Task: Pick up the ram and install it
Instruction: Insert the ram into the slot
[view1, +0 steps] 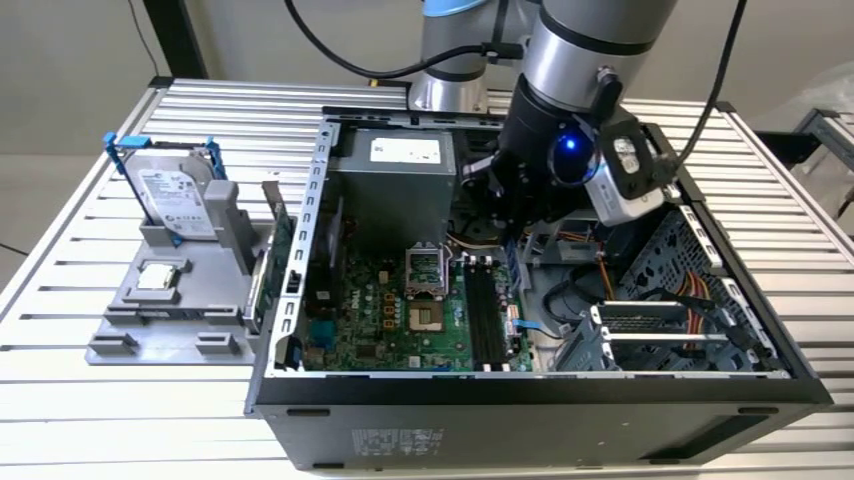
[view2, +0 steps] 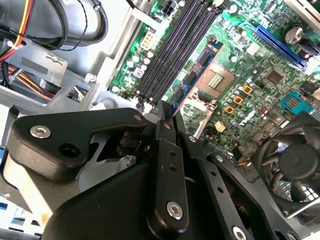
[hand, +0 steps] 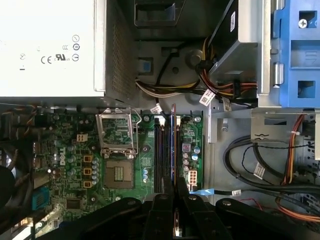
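My gripper (view1: 514, 232) hangs inside the open computer case (view1: 287, 300), above the motherboard (view1: 387, 320). It is shut on the ram (view2: 199, 72), a thin stick with small dark chips on its face. In the first wrist view the ram (hand: 173, 145) shows edge-on, running straight out from between the black fingers (hand: 162, 200). It lies parallel to the dark memory slots (hand: 161, 155) and right over them. I cannot tell whether its lower edge touches a slot. In the second wrist view the gripper (view2: 175, 122) pinches the stick's near end beside the slots (view2: 172, 47).
A grey power supply (view1: 394, 175) stands behind the gripper and the open processor socket (view1: 424, 300) lies beside the slots. Cables (hand: 280, 165) and a drive cage (view1: 681, 320) crowd the exterior view's right. Outside the case, a grey stand (view1: 120, 345) carries a blue-framed hard drive (view1: 174, 195) and a small silver chip (view1: 160, 277).
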